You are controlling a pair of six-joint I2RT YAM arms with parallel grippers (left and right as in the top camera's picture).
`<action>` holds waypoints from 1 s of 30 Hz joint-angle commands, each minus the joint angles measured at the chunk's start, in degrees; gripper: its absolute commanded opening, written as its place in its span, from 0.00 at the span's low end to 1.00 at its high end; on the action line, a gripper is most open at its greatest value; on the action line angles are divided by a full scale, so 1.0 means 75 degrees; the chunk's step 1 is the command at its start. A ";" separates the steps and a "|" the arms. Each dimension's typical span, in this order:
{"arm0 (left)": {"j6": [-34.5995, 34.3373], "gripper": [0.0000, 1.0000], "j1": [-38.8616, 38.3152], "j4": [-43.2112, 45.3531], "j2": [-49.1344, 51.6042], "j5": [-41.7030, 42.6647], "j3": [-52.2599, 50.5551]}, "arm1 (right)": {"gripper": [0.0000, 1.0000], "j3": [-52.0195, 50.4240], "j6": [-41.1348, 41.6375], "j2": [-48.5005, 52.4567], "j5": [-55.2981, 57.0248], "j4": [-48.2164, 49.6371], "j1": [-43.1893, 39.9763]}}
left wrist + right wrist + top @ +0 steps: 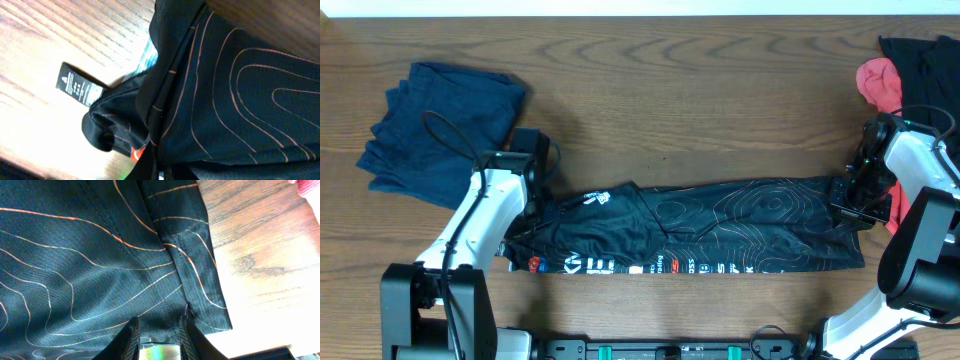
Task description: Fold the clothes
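Overhead: the black jersey (700,235) lies stretched in a long band, with the left gripper (534,204) at one end and the right gripper (846,204) at the other. Left wrist: the jaws are closed, seemingly on bunched jersey, with its care label (75,86) alongside. Right wrist: the fingers (131,336) are part open at the jersey's hem. It looks mid-fold to me; next, both ends need lifting together.

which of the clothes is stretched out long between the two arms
The black jersey with orange contour lines, across the middle. The navy piece sits bunched at the left, the coral-red one heaped at the right.
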 commanded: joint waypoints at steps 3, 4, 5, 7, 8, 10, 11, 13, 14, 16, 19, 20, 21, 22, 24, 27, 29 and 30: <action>0.0076 0.09 0.0029 -0.0134 -0.0015 -0.0061 -0.0047 | 0.25 -0.0017 -0.0047 -0.0093 0.0000 -0.0006 -0.0020; 0.0076 0.12 0.0029 -0.0192 -0.0015 -0.0055 -0.0047 | 0.25 -0.0017 -0.0047 -0.0093 0.0000 -0.0006 -0.0020; 0.0082 0.15 0.0029 -0.0245 -0.0017 -0.0058 -0.0047 | 0.25 -0.0015 -0.0047 -0.0093 0.0000 -0.0003 -0.0020; 0.0175 0.17 0.0029 -0.0361 -0.0032 -0.0055 -0.0029 | 0.26 0.0020 -0.0044 -0.0093 -0.0006 -0.0003 -0.0020; 0.0259 0.17 0.0029 -0.0420 -0.0041 -0.0055 0.0000 | 0.27 0.0073 -0.0047 -0.0093 -0.0006 -0.0009 -0.0023; 0.0338 0.22 0.0032 -0.0530 -0.0093 -0.0061 0.0079 | 0.29 0.0289 -0.0050 -0.0102 0.0000 -0.0157 -0.0067; 0.0341 0.23 0.0032 -0.0583 -0.0137 -0.0064 0.0128 | 0.30 0.0449 -0.0052 -0.0111 0.0003 -0.0262 -0.0117; 0.0338 0.23 0.0029 -0.0653 -0.0256 -0.0061 0.0219 | 0.31 0.0758 -0.0114 -0.0140 -0.0003 -0.0446 -0.0254; 0.0338 0.24 0.0032 -0.0673 -0.0329 -0.0061 0.0256 | 0.32 0.0892 -0.0236 -0.0149 -0.0003 -0.0490 -0.0338; 0.0335 0.24 0.0032 -0.0694 -0.0504 -0.0061 0.0321 | 0.39 0.0991 -0.0504 -0.0152 -0.0006 -0.0446 -0.0490; 0.0297 0.29 0.0029 -0.0694 -0.0833 -0.0052 0.0358 | 0.55 0.0857 -0.0965 -0.0143 -0.0149 -0.0169 -0.0632; 0.0297 0.31 0.0029 -0.0691 -0.0935 -0.0020 0.0358 | 0.59 0.0772 -0.1137 -0.0143 -0.0152 -0.0047 -0.0656; 0.0300 0.33 0.0029 -0.0691 -0.1023 0.0023 0.0358 | 0.61 0.0650 -0.1276 -0.0143 -0.0152 0.0099 -0.0673; 0.0300 0.35 0.0032 -0.0691 -0.1113 0.0061 0.0358 | 0.65 0.0495 -0.1317 -0.0143 -0.0154 0.0274 -0.0679; 0.0303 0.36 0.0032 -0.0697 -0.1221 0.0087 0.0358 | 0.69 0.0198 -0.1343 -0.0140 -0.0201 0.0568 -0.0676; 0.0303 0.38 0.0029 -0.0697 -0.1262 0.0181 0.0358 | 0.71 -0.0210 -0.1690 -0.0140 -0.0557 0.0863 -0.0664; 0.0303 0.39 0.0029 -0.0697 -0.1259 0.0204 0.0358 | 0.72 -0.0434 -0.1740 -0.0140 -0.0577 0.1040 -0.0667; 0.0303 0.39 0.0029 -0.0697 -0.1259 0.0204 0.0358 | 0.73 -0.0542 -0.1743 -0.0140 -0.0577 0.1151 -0.0670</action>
